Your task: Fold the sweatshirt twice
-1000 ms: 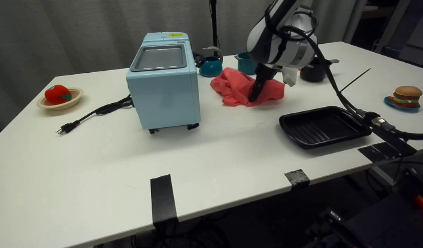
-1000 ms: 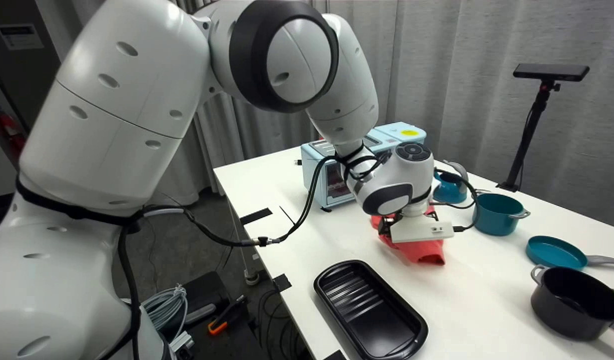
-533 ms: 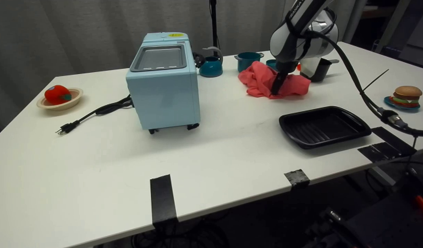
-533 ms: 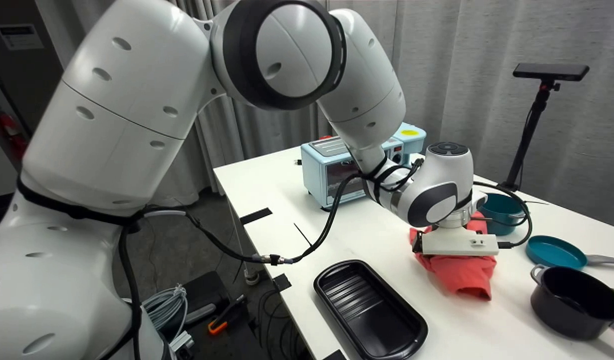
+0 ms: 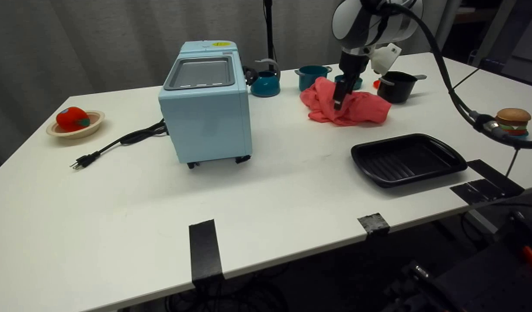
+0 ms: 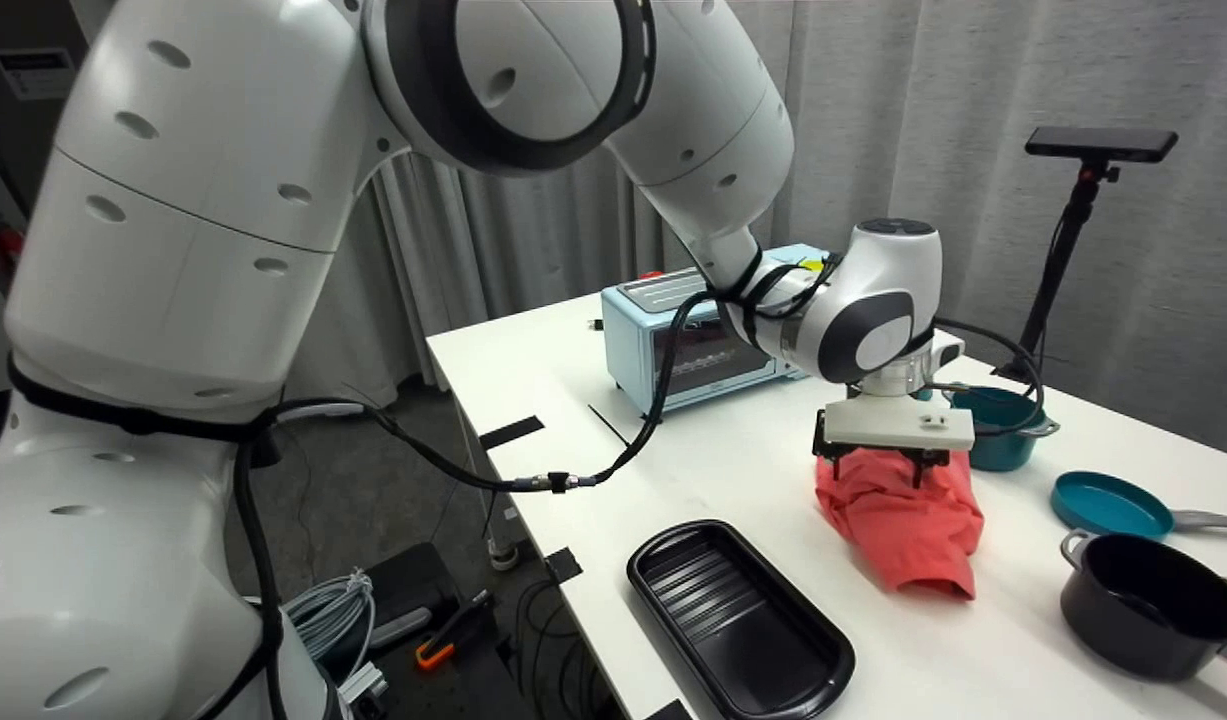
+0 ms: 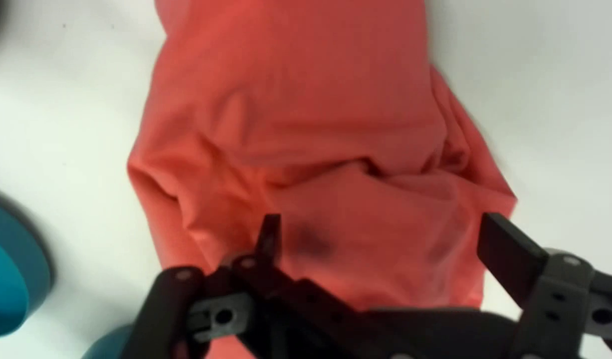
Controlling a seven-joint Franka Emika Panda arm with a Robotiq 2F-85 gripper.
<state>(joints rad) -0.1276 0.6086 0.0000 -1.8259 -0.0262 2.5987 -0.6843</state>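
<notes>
Nearest me in an exterior view, black tape crosses the near edge of the smooth white worktop. Right of centre I see one black baking pan, a rounded rectangle with a ribbed floor. Left of centre stands one boxy light-blue toaster oven with a shallow grey tray on top and a black cord beside it. At the far right sits one layered burger on a small blue plate; at the far left, one round tan bowl holds one bulbous, bright-red item.

The one sweatshirt lies on the worktop in the upper right of the frame, soft coral-red cloth bunched into an uneven heap. My pincer is above it, its two fingers spread wide; in the wrist view creases and loose folds show beneath them, and I cannot tell whether the tips touch the cloth.

Past it stand a black pot and a teal pot, two in all, both deep and round, plus one shallow, long-handled teal skillet and one squat teal kettle. One slim black stand rises at top centre before a pleated grey curtain.
</notes>
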